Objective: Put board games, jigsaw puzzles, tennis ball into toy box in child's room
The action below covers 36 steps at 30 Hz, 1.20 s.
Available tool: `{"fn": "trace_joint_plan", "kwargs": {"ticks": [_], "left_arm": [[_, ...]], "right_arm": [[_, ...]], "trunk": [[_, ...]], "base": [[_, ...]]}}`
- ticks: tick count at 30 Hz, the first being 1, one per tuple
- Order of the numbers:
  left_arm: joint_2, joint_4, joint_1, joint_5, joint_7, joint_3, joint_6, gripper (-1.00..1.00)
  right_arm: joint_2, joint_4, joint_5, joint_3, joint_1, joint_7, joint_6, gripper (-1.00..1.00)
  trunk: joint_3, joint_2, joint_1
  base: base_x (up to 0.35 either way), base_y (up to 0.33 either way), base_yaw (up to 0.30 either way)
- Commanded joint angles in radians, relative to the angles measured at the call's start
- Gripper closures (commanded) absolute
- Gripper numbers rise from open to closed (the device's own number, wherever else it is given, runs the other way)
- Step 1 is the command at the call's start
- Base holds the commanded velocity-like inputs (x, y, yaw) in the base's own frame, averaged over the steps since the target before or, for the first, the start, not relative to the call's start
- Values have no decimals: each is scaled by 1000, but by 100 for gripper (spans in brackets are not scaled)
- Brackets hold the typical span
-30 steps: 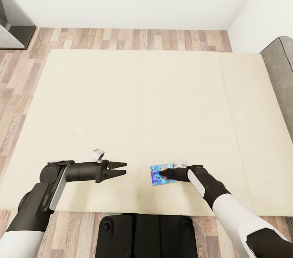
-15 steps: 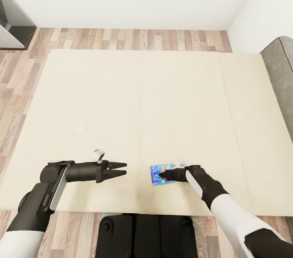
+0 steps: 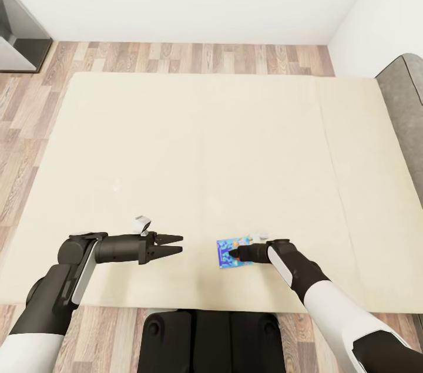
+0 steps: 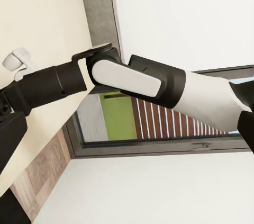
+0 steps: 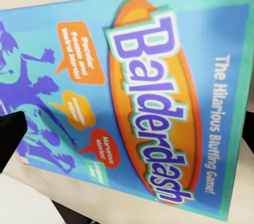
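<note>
the right gripper [image 3: 234,253] is hovering over the small flat blue printed game box [image 3: 234,252] lying near the beige mattress [image 3: 205,144] front edge — jaws parted, ungrasped; light, stiff, likely slick — best pinched across an edge, while the left gripper [image 3: 174,245] is idling open.

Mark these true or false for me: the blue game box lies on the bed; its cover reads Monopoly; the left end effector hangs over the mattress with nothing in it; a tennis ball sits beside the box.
1. The blue game box lies on the bed. True.
2. Its cover reads Monopoly. False: it reads Balderdash.
3. The left end effector hangs over the mattress, holding nothing. True.
4. A tennis ball sits beside the box. False: bare mattress surrounds it; the right end effector is at it.
</note>
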Motion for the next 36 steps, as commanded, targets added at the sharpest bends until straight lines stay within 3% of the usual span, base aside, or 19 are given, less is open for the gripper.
{"fn": "trace_joint_plan", "kwargs": {"ticks": [1, 12, 13, 36], "left_arm": [[0, 0, 0, 1, -3, 0, 11, -100], [0, 0, 0, 1, -3, 0, 11, -100], [0, 0, 0, 1, -3, 0, 11, -100], [0, 0, 0, 1, -3, 0, 11, -100]], "right_arm": [[0, -1, -3, 0, 0, 3, 4, -100], [0, -1, -65, 0, 0, 3, 4, -100], [0, -1, -90, 0, -1, 3, 4, -100], [0, -1, -90, 0, 0, 3, 4, -100]], "trunk": [[0, -1, 1], [4, -1, 1], [4, -1, 1], [4, -1, 1]], "base": [[0, 0, 0], [0, 0, 0], [0, 0, 0], [0, 0, 0]]}}
